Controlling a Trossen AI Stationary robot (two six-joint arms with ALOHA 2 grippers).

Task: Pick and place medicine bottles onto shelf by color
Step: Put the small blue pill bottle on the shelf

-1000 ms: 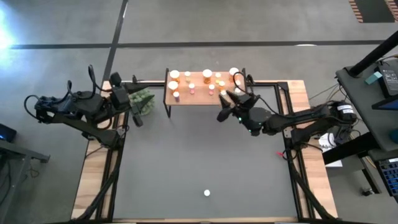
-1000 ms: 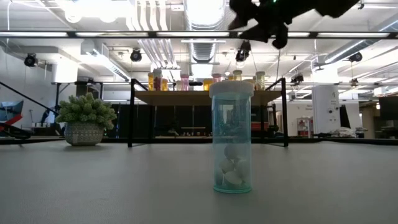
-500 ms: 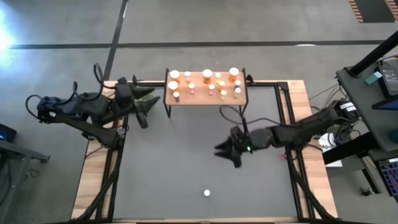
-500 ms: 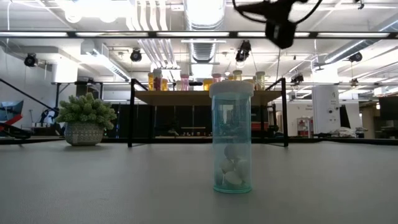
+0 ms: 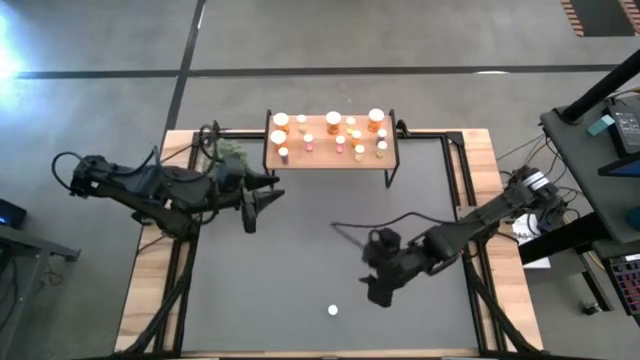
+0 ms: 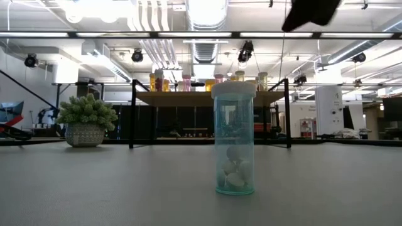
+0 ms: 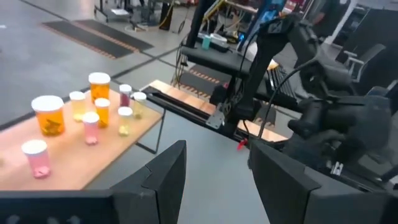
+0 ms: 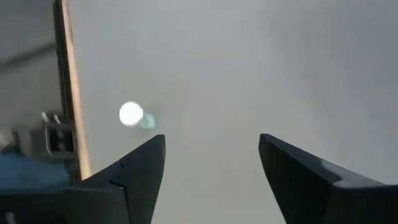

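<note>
One bottle is left off the shelf (image 5: pixel 330 155), as far as we can see. We start with the dark mat (image 5: pixel 290 290) covering the table, then the light-wood shelf at its far edge, crowded with orange, pink and pale bottles standing capped.

Our right gripper (image 5: pixel 377 283) hangs over the mat's near half, fingers spread wide with nothing between them. Our left gripper (image 5: pixel 255 205) waits near the plant (image 6: pixel 86 119), fingers likewise parted and empty.

The teal bottle (image 6: pixel 233 139) stands alone near the mat's front edge, just beyond the right gripper. It is upright, long axis vertical, white cap pointing straight up.

We judge the step to be reaching for it. We should centre the fingers on the body below the cap, approach level, and close gently, since a tall narrow bottle tips easily.
</note>
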